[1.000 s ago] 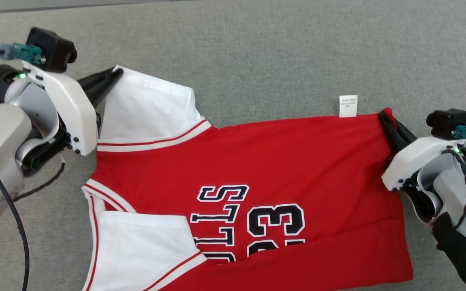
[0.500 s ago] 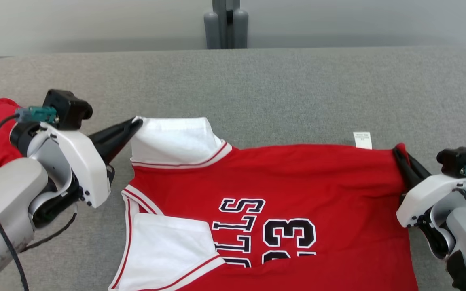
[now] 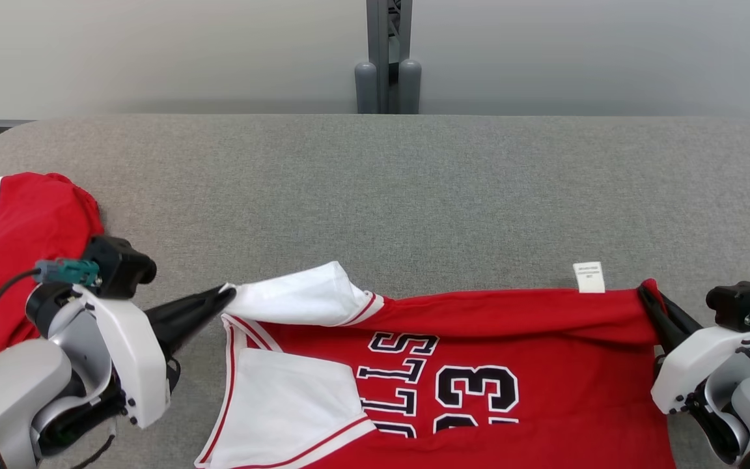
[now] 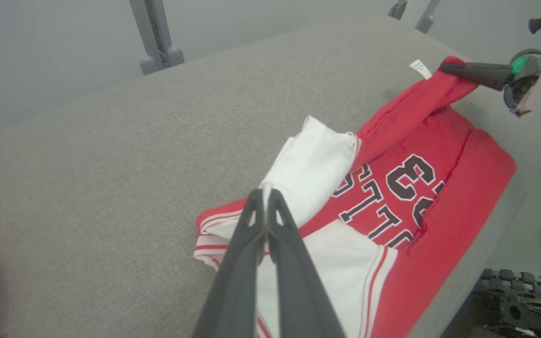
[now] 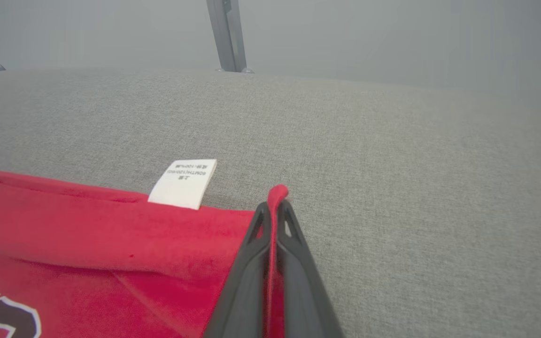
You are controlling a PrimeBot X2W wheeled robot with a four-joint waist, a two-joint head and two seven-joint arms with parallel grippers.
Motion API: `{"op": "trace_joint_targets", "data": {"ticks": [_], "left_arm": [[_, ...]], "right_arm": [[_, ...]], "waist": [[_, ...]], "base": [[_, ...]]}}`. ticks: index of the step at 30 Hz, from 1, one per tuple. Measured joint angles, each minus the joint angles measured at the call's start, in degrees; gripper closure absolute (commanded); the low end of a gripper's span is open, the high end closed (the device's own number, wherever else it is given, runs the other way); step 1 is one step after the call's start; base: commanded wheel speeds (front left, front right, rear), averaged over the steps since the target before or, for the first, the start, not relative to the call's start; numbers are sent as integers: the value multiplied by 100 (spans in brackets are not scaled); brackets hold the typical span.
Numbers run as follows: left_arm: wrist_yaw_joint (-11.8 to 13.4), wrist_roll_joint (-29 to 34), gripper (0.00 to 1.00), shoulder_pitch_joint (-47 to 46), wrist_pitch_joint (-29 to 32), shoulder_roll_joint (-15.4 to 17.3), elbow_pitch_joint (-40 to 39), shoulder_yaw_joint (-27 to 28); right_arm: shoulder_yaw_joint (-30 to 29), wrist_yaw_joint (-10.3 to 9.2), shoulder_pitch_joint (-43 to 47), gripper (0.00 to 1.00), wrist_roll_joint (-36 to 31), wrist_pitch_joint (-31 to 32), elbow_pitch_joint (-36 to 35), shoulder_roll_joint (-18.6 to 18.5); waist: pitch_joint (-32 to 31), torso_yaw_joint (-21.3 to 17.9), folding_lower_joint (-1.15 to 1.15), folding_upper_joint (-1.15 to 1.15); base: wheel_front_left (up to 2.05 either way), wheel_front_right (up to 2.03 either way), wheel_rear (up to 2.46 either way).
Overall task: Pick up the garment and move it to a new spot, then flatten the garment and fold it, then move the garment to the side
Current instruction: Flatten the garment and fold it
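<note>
Big rounded table (image 3: 414,182) here, covered in a coarse grey woven cloth, and one red basketball jersey (image 3: 512,339) is spread along its near edge. It's soft knit, with black white-edged letters and numerals across it and two white sleeves trimmed in red stripes. One sleeve lies flat; the other is bunched up at the far edge. That far edge is stretched in a line between two grippers.

Over on the left there's a second red garment (image 3: 17,247), crumpled in a heap, well apart from the jersey.

Left gripper (image 3: 225,293), long dark tapered fingers pressed together, is pinching the tip of the bunched white sleeve. Right gripper (image 3: 645,290) has its jaws squeezed tight on the red hem corner, a little nub of fabric poking out past the tips.

And one small white rectangular care label (image 3: 588,277) sticks out flat from the hem, just beside that right grip.
</note>
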Motion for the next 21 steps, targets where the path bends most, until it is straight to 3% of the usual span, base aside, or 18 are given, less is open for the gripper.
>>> {"op": "trace_joint_targets", "data": {"ticks": [13, 21], "left_arm": [[0, 63, 100, 591, 463, 341, -735, -2], [1, 372, 100, 870, 792, 370, -970, -4]], "right_arm": [[931, 0, 177, 100, 520, 368, -506, -627], [1363, 0, 182, 100, 636, 586, -943, -1043]], "waist": [[-56, 103, 0, 0], [-75, 118, 0, 0]], "base": [[0, 0, 0], [0, 0, 0]]}}
